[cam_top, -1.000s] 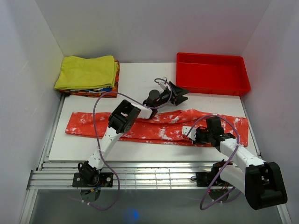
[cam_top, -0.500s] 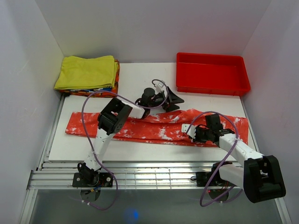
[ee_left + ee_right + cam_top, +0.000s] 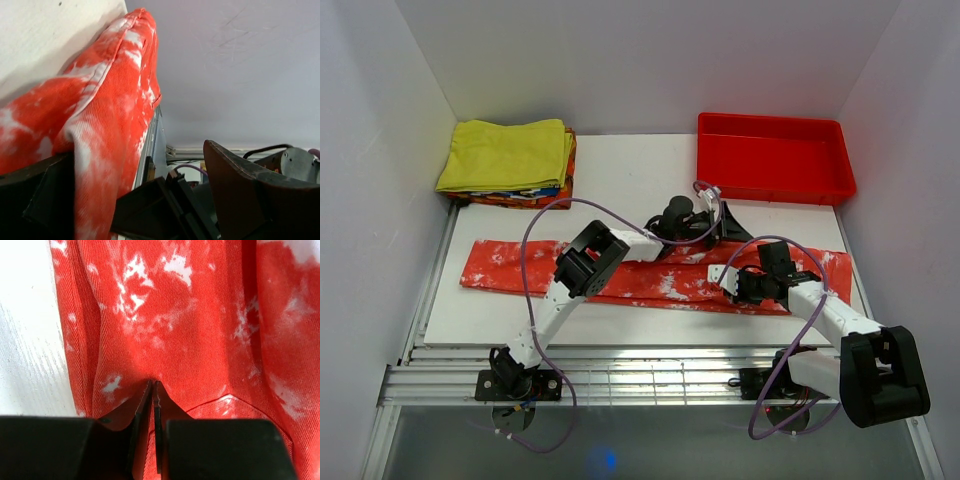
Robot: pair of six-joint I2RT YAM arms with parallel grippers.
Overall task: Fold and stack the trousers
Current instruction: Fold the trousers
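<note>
The trousers (image 3: 520, 265), red-orange with white blotches, lie stretched left to right across the white board (image 3: 620, 175). My right gripper (image 3: 732, 287) rests on their right part. In the right wrist view the trousers (image 3: 190, 315) fill most of the frame, and the right gripper (image 3: 153, 384) is shut with cloth creases running into its tips. My left gripper (image 3: 727, 221) hovers open at the trousers' far edge, just behind the right gripper. Seen from the left wrist, the trousers (image 3: 110, 110) bulge over one finger (image 3: 35, 200) of the left gripper (image 3: 145, 195).
A red tray (image 3: 770, 190) stands at the back right. A folded yellow garment (image 3: 505, 152) tops a pile of cloth at the back left. White walls close in on three sides. The metal rail (image 3: 640, 375) runs along the near edge.
My left arm has swung right along the trousers' far edge, ending close behind the right gripper. The right gripper has stayed shut in the same spot.
</note>
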